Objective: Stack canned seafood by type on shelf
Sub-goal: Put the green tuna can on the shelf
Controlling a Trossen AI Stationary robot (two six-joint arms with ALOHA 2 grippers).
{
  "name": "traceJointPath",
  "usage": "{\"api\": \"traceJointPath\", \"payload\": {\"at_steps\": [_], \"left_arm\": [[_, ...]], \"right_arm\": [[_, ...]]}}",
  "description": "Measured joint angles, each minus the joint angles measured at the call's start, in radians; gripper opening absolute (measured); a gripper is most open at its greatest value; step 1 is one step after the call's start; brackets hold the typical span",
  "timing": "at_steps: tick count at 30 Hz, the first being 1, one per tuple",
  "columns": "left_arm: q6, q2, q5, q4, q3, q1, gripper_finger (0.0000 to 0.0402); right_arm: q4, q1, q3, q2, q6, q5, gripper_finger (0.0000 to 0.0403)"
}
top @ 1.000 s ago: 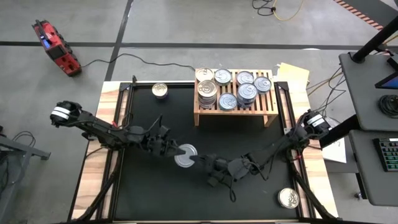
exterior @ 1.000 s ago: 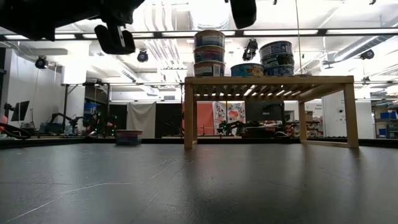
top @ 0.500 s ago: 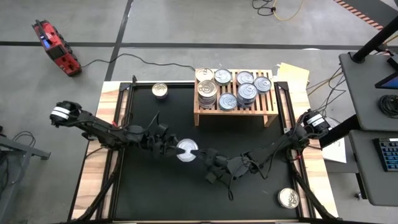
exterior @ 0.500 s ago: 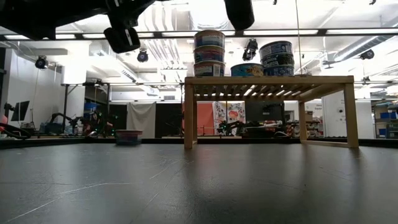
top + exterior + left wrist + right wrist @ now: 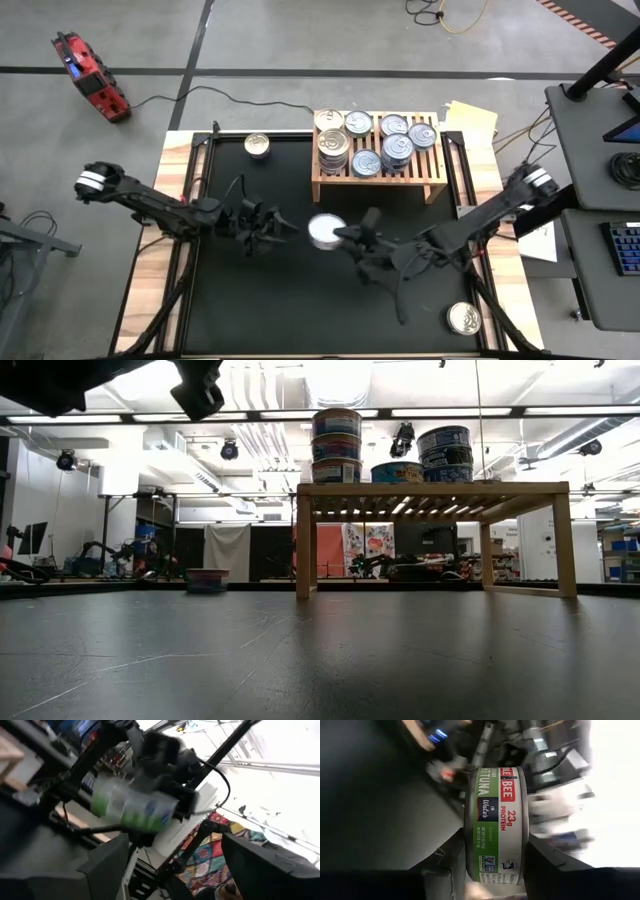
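Right claw (image 5: pixel 495 865) grips a tin (image 5: pixel 497 825) reading "BEE", "in Water", "23g PROTEIN"

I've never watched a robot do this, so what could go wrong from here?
The right gripper holds a tuna can in mid-air by its rim; if the grip is shallow, it might slip and fall onto the mat. The shelf already carries tall stacks, so setting this can down could knock one over.

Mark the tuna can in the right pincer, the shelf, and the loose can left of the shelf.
tuna can (image 5: pixel 496 825): right wrist view, side label.
shelf (image 5: pixel 378 183): high view, front rail.
loose can (image 5: pixel 257 146): high view, lid centre.
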Motion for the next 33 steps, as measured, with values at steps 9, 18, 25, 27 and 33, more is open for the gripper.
{"api": "traceJointPath", "payload": {"at_steps": [9,18,25,27,33], "left_arm": [[0.2,-0.067,-0.005,-0.009,0.0,0.004,0.0302],[0.25,-0.082,-0.008,-0.014,0.0,0.027,0.0302],[0.255,-0.069,-0.008,-0.017,0.0,0.062,0.0302],[0.255,-0.069,-0.008,-0.023,-0.001,0.07,0.0302],[0.287,-0.069,-0.008,-0.035,-0.002,0.079,0.0302]], "right_arm": [[-0.772,0.046,0.0,-0.163,0.83,0.082,0.0135],[-1.545,0.076,0.05,-0.22,1.498,0.171,0.0135],[-1.6,0.057,0.05,-0.216,1.552,0.057,0.0135],[-1.552,0.06,0.049,-0.212,1.492,0.056,0.0135],[-1.078,0.105,0.049,-0.211,1.023,0.066,0.0135]]}}
